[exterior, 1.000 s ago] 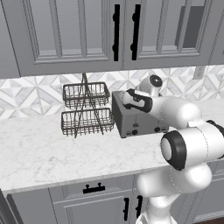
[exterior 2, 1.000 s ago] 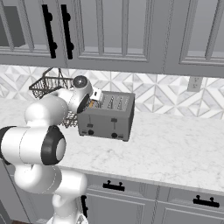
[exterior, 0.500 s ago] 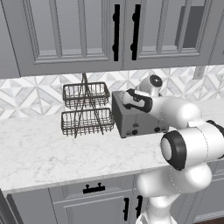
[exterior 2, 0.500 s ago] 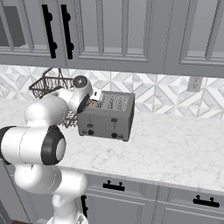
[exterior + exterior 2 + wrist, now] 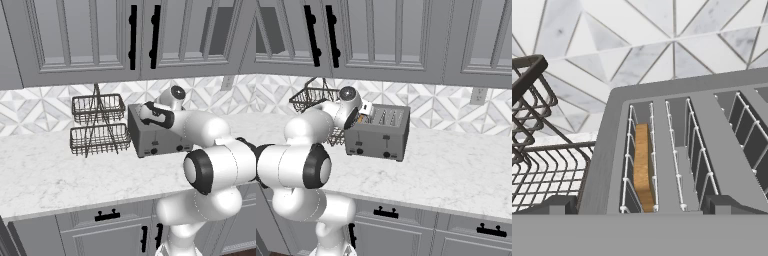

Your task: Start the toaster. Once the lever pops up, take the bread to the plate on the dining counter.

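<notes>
Two-tier wire basket point(image 5: 97, 125) stands just left of toaster point(image 5: 155, 135); bread point(image 5: 643, 167) in slot; claw point(image 5: 637, 206) wide open above, apparently touching nothing.

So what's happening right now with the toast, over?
Jaws open, over the toaster. Bread in the slot nearest the wire basket. Nothing in the way.

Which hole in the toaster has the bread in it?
The bread sits in the toaster's end slot, the one next to the wire basket. The other slots have only bare wire guides inside.
</notes>
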Controlling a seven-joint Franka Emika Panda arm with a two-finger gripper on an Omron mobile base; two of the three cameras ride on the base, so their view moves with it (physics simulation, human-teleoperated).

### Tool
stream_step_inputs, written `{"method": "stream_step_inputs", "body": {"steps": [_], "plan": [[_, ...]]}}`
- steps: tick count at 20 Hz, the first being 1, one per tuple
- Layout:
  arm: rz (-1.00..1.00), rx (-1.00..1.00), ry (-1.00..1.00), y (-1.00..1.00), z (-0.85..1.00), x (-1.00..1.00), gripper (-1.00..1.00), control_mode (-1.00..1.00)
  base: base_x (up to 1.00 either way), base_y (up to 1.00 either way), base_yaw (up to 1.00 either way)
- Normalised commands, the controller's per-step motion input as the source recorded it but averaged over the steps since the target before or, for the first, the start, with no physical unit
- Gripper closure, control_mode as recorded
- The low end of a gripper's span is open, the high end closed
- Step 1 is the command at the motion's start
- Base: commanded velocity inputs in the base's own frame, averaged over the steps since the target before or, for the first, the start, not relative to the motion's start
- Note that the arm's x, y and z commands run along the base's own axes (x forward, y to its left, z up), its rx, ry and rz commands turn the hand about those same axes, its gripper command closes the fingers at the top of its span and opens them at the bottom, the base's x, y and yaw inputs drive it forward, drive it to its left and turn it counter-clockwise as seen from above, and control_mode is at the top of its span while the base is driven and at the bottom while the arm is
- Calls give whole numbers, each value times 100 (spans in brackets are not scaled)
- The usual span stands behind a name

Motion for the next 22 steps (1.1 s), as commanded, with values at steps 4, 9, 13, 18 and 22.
{"method": "stream_step_inputs", "body": {"steps": [4,9,13,18,22], "plan": [[0,0,0,0,0,0,-100,-100,0,0,0],[0,0,0,0,0,0,-100,-100,0,0,0],[0,0,0,0,0,0,-100,-100,0,0,0],[0,0,0,0,0,0,-100,-100,0,0,0],[0,0,0,0,0,0,-100,-100,0,0,0]]}}
